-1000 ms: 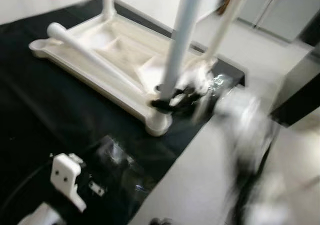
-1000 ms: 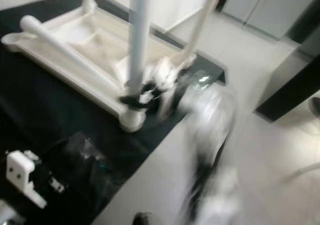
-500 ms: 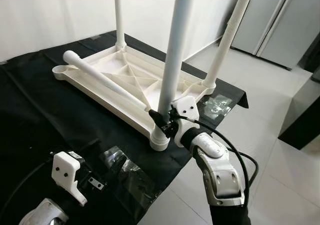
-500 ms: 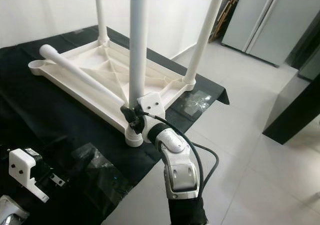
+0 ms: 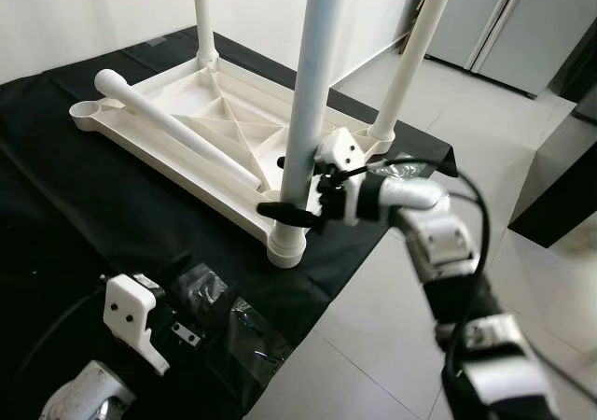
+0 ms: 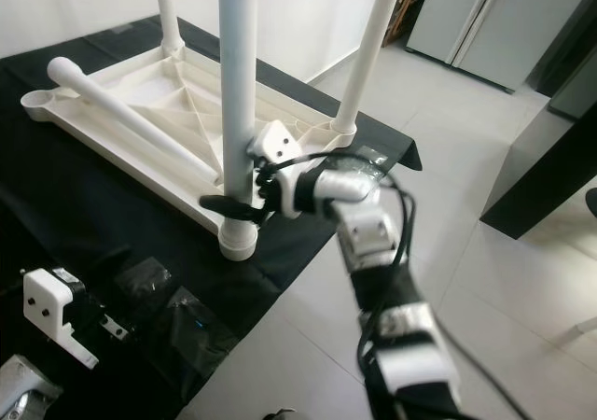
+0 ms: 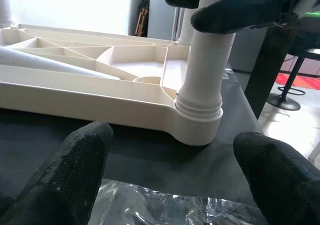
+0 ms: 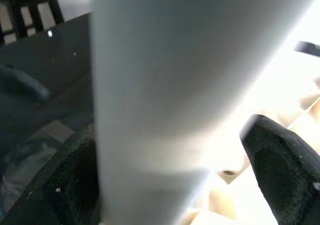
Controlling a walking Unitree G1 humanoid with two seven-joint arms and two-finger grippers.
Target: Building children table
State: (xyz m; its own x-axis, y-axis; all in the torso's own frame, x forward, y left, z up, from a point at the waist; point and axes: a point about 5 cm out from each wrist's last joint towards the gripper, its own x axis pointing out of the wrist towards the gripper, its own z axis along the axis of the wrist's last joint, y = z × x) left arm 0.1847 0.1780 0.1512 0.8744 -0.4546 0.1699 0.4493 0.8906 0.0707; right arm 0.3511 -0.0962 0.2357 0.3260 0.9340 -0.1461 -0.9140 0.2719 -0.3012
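Observation:
The white children's table point(image 5: 140, 126) lies upside down on a black cloth point(image 5: 56, 215). Three legs stand upright in its corner sockets, and a loose leg point(image 5: 177, 133) lies across the underside. My right gripper point(image 5: 284, 187) is open around the near corner leg point(image 5: 308, 84), just above its socket point(image 5: 285, 245), with one black finger on each side of the leg point(image 8: 150, 85). My left gripper point(image 7: 170, 175) is open and low over the cloth, facing that socket point(image 7: 200, 117) from a short way off. Its white wrist block point(image 5: 126, 310) sits at the lower left.
Clear plastic bags point(image 5: 224, 313) lie on the cloth between my left gripper and the table. The cloth ends near the socket, where white tiled floor point(image 5: 392, 345) begins. Grey cabinet doors point(image 5: 522, 28) and a dark piece of furniture point(image 5: 560, 177) stand at the right.
The camera view has shifted. My right arm has swung from below the leg to its right side, while its gripper stays at the base of the near leg. The table has not moved.

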